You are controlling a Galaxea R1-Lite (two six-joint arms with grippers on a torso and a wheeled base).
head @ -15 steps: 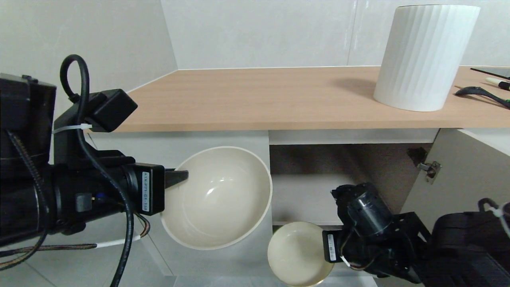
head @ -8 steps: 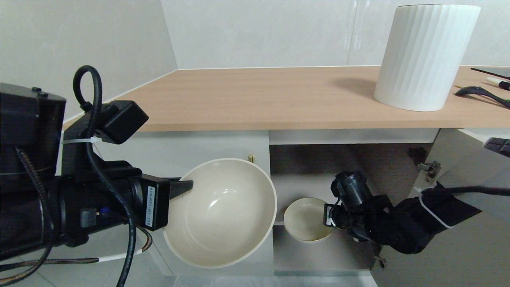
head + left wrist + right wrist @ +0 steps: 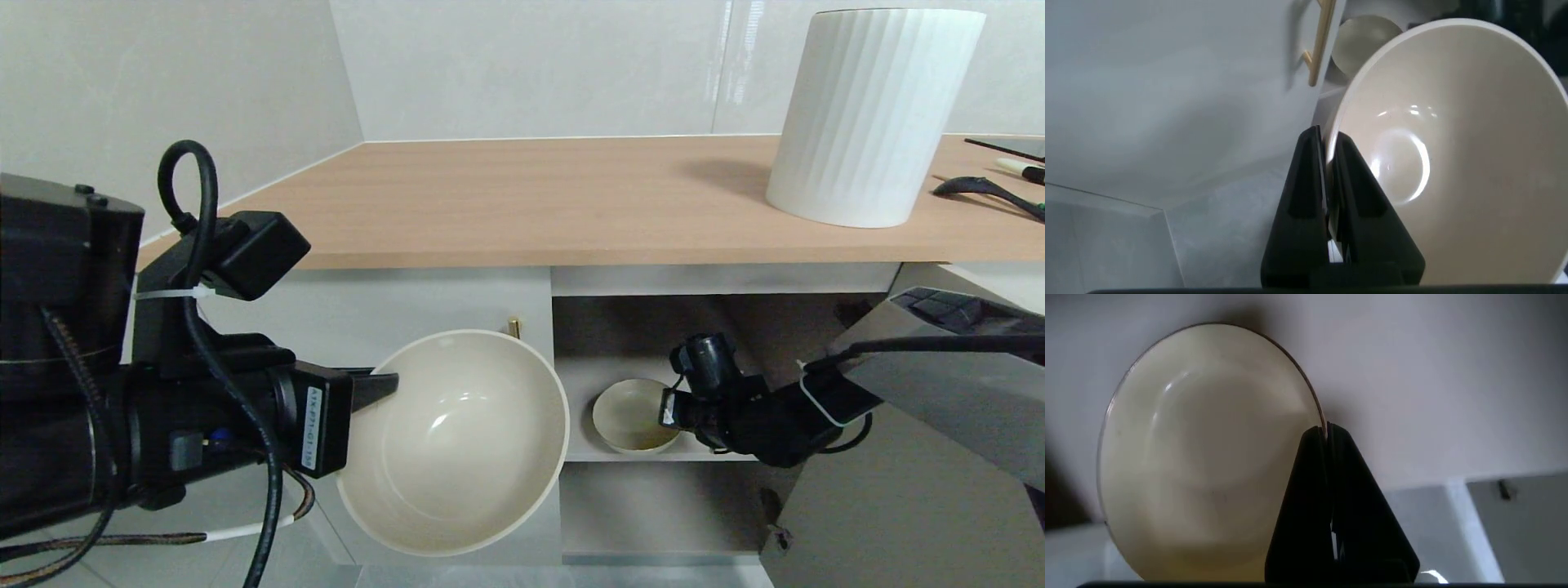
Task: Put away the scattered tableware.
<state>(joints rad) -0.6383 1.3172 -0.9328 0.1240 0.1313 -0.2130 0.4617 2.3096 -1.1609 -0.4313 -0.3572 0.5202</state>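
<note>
The left gripper (image 3: 382, 384) clamps the large cream bowl (image 3: 457, 445) by its rim before the closed cabinet door (image 3: 367, 310). The right gripper (image 3: 665, 408) pinches the small bowl (image 3: 627, 415) over the open cabinet's shelf (image 3: 575, 408). A ribbed white canister (image 3: 873, 114) stands on the countertop (image 3: 531, 196) above.

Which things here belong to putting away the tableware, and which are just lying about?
Job: large bowl in left tool; small dish in right tool; cabinet shelf.
Lying about: white ribbed container, black utensil, both on the countertop.
</note>
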